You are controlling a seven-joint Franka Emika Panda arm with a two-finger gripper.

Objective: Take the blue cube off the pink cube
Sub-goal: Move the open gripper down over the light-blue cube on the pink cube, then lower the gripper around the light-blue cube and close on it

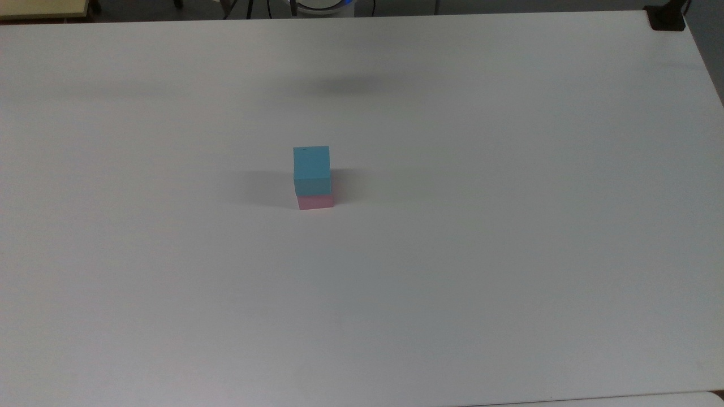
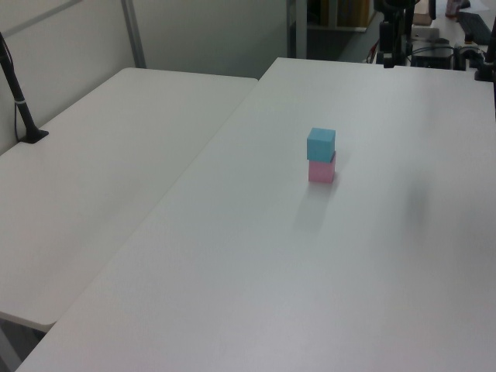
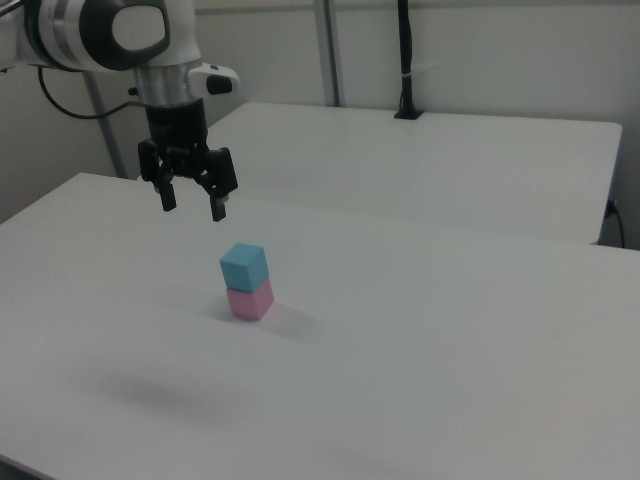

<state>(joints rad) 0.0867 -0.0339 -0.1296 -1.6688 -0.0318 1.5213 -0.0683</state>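
1. In the right view, the white arm entered from the upper left; its wrist pointed straight down.
2. The black pincer [image 3: 193, 204] hung below the wrist, fingers pointing down.
3. The two fingers [image 3: 217, 205] stood spread apart, with nothing between them.
4. The pincer was held in the air, clear of the surface [image 3: 420, 340].

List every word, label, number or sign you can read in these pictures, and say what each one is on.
None: there is no readable text.
The blue cube and the pink cube have plain faces.
The white table bears no markings.
The arm and its hand show no legible label.
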